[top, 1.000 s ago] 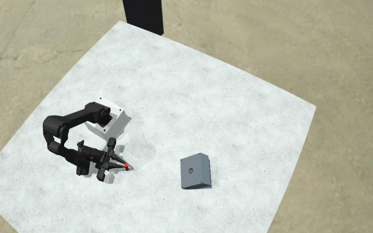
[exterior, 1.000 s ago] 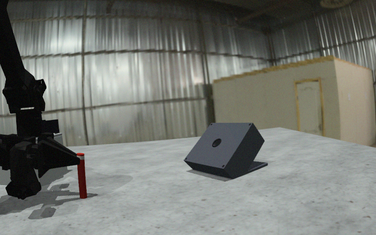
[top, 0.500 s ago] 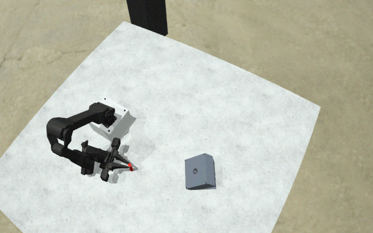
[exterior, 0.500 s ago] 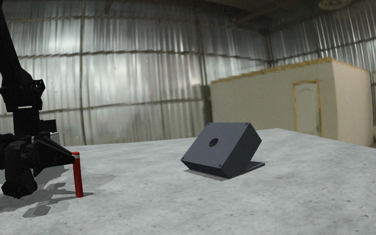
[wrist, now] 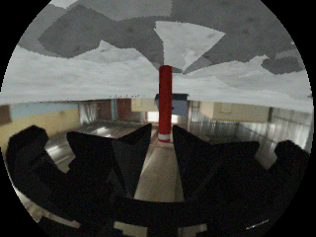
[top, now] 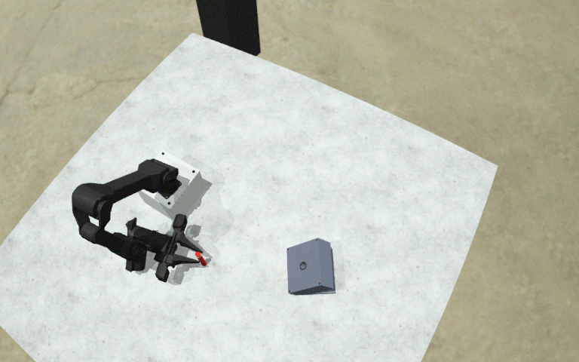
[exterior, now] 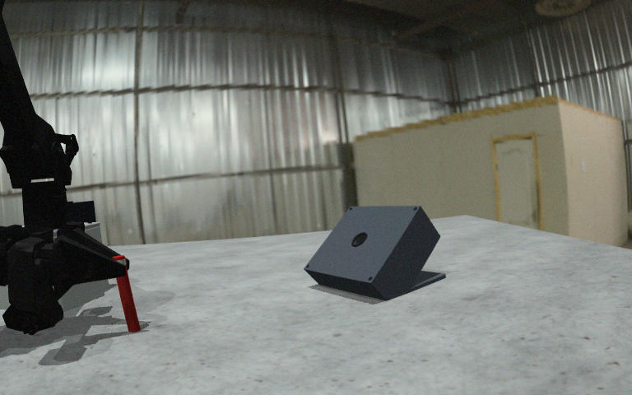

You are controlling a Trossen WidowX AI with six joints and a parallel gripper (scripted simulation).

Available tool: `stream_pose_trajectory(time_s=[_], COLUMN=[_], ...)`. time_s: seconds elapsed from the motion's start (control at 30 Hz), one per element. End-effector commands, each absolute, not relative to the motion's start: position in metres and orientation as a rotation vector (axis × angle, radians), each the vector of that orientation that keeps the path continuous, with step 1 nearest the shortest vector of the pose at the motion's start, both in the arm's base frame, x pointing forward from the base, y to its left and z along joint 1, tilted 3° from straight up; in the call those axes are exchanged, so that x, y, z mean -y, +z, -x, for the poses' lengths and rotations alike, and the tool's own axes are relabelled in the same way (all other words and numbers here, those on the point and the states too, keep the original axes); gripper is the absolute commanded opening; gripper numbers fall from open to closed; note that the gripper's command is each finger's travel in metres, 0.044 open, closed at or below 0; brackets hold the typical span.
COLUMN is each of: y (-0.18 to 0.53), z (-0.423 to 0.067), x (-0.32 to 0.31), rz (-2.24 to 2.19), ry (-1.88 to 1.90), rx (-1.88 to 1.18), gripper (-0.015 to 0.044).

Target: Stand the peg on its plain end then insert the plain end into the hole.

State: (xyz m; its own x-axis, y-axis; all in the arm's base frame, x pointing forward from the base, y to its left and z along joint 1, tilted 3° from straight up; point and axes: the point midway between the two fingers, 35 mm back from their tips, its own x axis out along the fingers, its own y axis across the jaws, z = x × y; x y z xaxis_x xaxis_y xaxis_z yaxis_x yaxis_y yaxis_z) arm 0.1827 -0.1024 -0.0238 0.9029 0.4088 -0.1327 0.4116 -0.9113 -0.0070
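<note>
Red peg stands on the tabletop at the claw's tips, sloped panel off to the right.

In the exterior view the arm (exterior: 27,153) is cut off by the left edge. The claw (exterior: 122,263) sits level, fingers spread a little and released, flanking the banded top of the peg (exterior: 127,293); actual contact is hard to make out. The peg leans slightly, plain end on the tabletop (exterior: 326,335). Its white band is mostly hidden behind the near fingertip. Well apart to the right, the panel (exterior: 373,251) shows its hole (exterior: 359,239), whose depth is dark and unreadable.
</note>
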Motion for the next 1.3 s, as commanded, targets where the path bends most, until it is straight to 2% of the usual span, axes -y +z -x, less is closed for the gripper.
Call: stream_pose_trajectory(time_s=[0.0, 1.2, 1.27], y=[-0.0238, -0.0238, -0.0238], z=[-0.1827, -0.1827, -0.1827], x=[0.1024, 0.1024, 0.1024], rz=[-3.043, -3.043, -3.043], ry=[-0.206, -0.206, -0.206], rx=[-0.657, -0.657, -0.657], gripper=[0.013, 0.013, 0.0183])
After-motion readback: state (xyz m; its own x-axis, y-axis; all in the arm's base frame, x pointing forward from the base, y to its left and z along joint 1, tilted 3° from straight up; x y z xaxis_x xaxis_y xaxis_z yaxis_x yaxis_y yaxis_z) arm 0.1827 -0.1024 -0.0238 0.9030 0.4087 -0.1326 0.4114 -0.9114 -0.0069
